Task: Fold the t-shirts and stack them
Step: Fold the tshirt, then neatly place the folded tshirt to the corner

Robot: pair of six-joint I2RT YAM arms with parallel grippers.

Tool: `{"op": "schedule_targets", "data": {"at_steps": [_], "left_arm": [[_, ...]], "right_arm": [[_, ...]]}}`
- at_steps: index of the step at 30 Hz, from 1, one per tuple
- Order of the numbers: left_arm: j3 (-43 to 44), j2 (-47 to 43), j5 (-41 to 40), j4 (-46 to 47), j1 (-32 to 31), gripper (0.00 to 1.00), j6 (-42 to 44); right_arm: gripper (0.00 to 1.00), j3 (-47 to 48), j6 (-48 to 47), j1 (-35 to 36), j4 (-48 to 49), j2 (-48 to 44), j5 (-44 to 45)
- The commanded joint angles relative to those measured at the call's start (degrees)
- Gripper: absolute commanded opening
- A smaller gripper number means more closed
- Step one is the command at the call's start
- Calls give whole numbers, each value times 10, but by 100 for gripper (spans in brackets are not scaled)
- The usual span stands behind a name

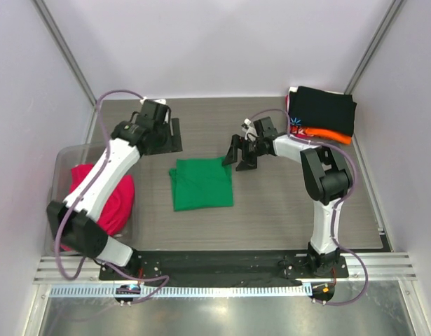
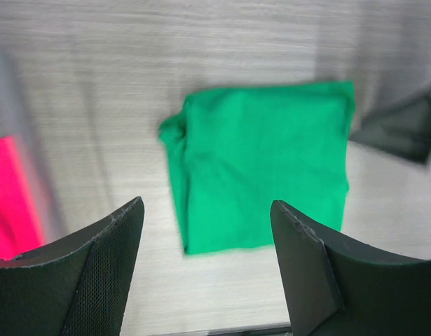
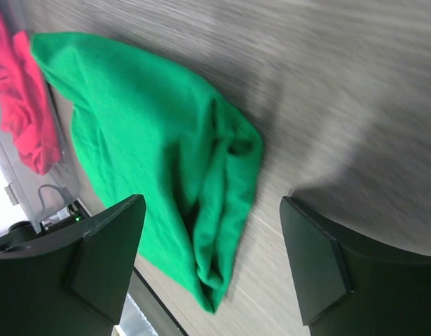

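Note:
A bright green t-shirt (image 1: 201,183) lies folded into a rough square in the middle of the table, also seen in the left wrist view (image 2: 261,164) and the right wrist view (image 3: 159,154). A magenta-pink t-shirt (image 1: 106,199) is bunched in a clear bin at the left. Folded black (image 1: 324,108), orange (image 1: 334,135) and red-patterned shirts are stacked at the back right. My left gripper (image 1: 174,134) is open, raised behind and left of the green shirt. My right gripper (image 1: 237,159) is open just off the green shirt's back right corner. Neither holds anything.
A clear plastic bin (image 1: 68,157) stands at the table's left edge. White walls enclose the table on three sides. A metal rail (image 1: 222,269) with the arm bases runs along the near edge.

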Motion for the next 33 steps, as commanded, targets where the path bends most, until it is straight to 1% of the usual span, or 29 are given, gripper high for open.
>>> {"op": "schedule_targets", "data": {"at_steps": [1, 2, 4, 5, 6, 7, 8, 9, 11, 12, 15, 16, 17, 18, 19, 20, 21, 23, 25, 26, 30, 33], "left_arm": [[-50, -83, -12, -58, 3, 74, 28], [-84, -123, -17, -58, 3, 74, 27], [-118, -161, -16, -59, 3, 74, 19], [-150, -201, -17, -60, 3, 74, 15], [-166, -220, -18, -60, 3, 74, 11], [-181, -240, -17, -54, 4, 75, 4], [-209, -275, -18, -51, 4, 75, 1], [-223, -294, -21, -48, 4, 76, -2], [-257, -322, -23, -35, 4, 76, -4], [-268, -348, -19, -32, 4, 76, -3], [-295, -381, -11, -19, 4, 77, -7], [-303, -403, 4, -7, 4, 77, -8], [-308, -414, 11, 0, 4, 77, -6], [-313, -423, 16, 9, 3, 78, -2], [-324, -444, 13, 20, 4, 78, -2], [-329, -452, 7, 24, 4, 79, -4], [-335, -461, 0, 27, 4, 80, -6], [-343, -479, -11, 34, 5, 81, -11], [-344, -487, -14, 34, 4, 81, -13], [-345, -494, -14, 34, 4, 81, -13], [-349, -502, -14, 39, 4, 82, -12], [-349, -499, -12, 39, 4, 82, -12]], "right_arm": [[83, 17, -4, 17, 35, 37, -8], [79, 17, -3, 21, 42, 42, -11], [73, 16, 1, 35, 53, 57, -14], [68, 13, 5, 38, 70, 63, -18], [59, 10, 10, 45, 83, 72, -30], [53, -1, 30, 47, 101, 76, -36], [44, -8, 39, 48, 139, 80, -44], [22, -15, 52, 49, 157, 82, -54], [3, -35, 75, 49, 204, 80, -58], [1, -37, 78, 48, 209, 75, -60], [1, -28, 76, 47, 201, 52, -69], [1, -11, 68, 43, 184, 34, -62], [1, 2, 57, 40, 126, 25, -49], [1, 16, 27, 37, 93, 15, -33], [1, 43, 11, 35, 62, 4, 7], [1, 56, -5, 30, 5, -15, 27], [1, 68, -37, 27, -21, -26, 46], [1, 98, -61, 18, -78, -42, 95], [1, 124, -96, 3, -110, -62, 123], [1, 133, -107, -1, -137, -67, 158], [1, 159, -150, -26, -174, -88, 237], [1, 189, -178, -49, -196, -92, 277]]}}
